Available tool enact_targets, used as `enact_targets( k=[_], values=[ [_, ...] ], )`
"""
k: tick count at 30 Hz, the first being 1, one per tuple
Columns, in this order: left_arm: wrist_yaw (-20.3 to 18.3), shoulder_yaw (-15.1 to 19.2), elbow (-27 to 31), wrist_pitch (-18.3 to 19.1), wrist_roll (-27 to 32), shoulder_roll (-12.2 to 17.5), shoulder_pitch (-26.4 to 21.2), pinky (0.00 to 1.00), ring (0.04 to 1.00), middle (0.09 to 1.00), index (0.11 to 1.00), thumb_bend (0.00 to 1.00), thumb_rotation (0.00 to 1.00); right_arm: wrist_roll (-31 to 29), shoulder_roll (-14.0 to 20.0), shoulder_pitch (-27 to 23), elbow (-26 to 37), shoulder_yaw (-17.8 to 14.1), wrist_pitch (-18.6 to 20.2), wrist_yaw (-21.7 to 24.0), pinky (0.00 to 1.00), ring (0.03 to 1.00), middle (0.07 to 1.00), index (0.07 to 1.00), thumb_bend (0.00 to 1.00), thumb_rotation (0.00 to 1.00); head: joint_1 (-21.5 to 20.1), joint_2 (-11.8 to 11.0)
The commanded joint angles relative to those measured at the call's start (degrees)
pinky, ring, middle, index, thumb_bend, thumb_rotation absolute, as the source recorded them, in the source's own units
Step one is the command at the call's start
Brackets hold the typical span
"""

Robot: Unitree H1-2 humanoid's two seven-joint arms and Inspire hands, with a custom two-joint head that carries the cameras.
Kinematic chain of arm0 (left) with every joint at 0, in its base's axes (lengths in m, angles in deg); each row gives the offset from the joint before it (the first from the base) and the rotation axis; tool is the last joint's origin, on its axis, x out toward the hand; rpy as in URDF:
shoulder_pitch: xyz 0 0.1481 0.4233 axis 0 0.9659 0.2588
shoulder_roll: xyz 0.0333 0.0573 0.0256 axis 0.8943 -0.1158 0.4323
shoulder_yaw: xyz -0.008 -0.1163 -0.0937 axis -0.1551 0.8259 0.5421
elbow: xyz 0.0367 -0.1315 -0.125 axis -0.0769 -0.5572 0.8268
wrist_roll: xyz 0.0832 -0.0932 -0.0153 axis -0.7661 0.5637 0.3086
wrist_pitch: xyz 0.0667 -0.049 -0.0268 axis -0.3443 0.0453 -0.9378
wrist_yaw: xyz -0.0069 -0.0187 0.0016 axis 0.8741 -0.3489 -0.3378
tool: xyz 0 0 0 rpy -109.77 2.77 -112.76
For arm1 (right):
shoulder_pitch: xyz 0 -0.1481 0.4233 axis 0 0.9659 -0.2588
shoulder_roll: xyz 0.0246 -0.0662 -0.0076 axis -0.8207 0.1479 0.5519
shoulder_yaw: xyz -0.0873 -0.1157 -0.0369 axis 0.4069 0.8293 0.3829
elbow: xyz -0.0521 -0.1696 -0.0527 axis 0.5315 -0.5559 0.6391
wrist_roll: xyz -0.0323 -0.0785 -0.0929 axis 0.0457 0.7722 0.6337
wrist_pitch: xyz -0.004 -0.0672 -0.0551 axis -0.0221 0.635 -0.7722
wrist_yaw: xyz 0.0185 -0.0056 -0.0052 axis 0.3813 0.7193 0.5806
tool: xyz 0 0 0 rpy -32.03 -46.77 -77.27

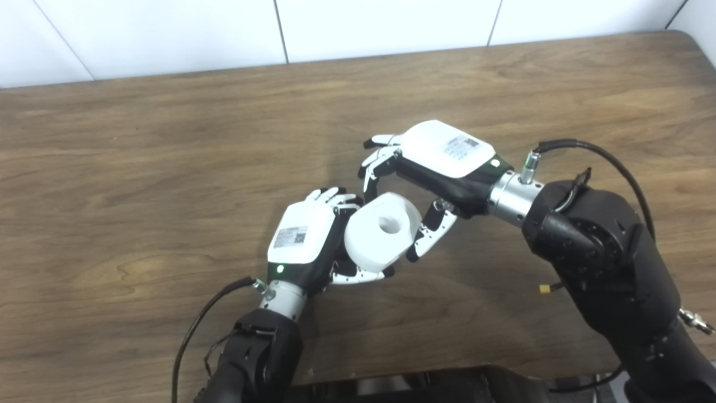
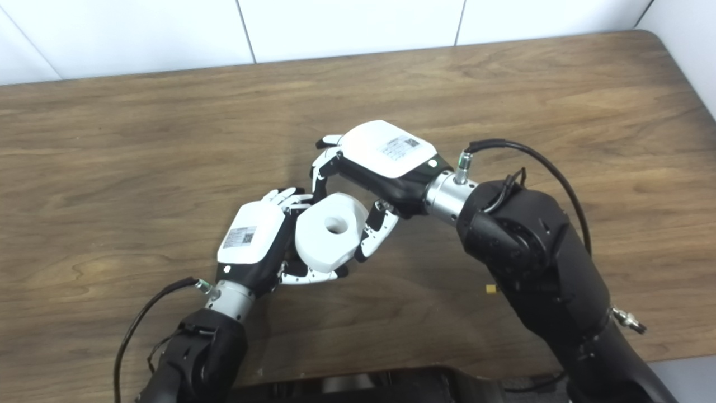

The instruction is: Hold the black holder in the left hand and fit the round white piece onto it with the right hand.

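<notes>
The round white piece [image 1: 382, 232] sits just below the middle of the frame, raised off the bench, with its central hole turned up and toward the camera. It lies between my two hands. My left hand [image 1: 313, 240] comes up from the lower left and cups it from that side: my fingers [image 1: 358, 275] curl under its lower edge and others show over its top left edge, so this hand is closed around whatever is behind the piece. The black holder must be there if anywhere, but the white piece and my palm cover that spot and I cannot make it out. My right hand [image 1: 433, 168] reaches in from the right, its back tilted up toward the upper middle of the frame. Its fingers [image 1: 376, 168] arch down to the top edge of the piece, and its thumb [image 1: 428, 232] rests against the piece's right side, so it pinches the piece between them. A black cable [image 1: 593, 151] loops over my right wrist, and another runs from my left wrist [image 1: 207, 313] toward the lower left. The brown wooden bench [image 1: 140, 168] fills most of the frame, with white wall panels [image 1: 168, 33] along the top.
</notes>
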Motion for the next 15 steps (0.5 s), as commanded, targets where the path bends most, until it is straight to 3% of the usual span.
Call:
enact_targets(
  k=[1, 15],
  values=[
    [-1.9, -0.9, -0.3, 0.2, -1.0, -0.5, -0.2, 0.93, 0.895, 0.805, 0.487, 0.52, 0.05, 0.1, -0.4, -1.7, 1.2, 0.5, -1.2, 0.2, 0.87, 0.914, 0.772, 0.483, 0.52, 0.14, -0.1, 0.1],
    [-2.5, -1.4, 0.0, 1.1, -1.4, -0.9, -0.6, 0.94, 0.893, 0.805, 0.487, 0.52, 0.05, 0.1, -0.2, -2.2, 1.1, 1.6, -0.9, 2.3, 0.87, 0.911, 0.771, 0.485, 0.53, 0.15, 0.3, 0.3]
  ],
)
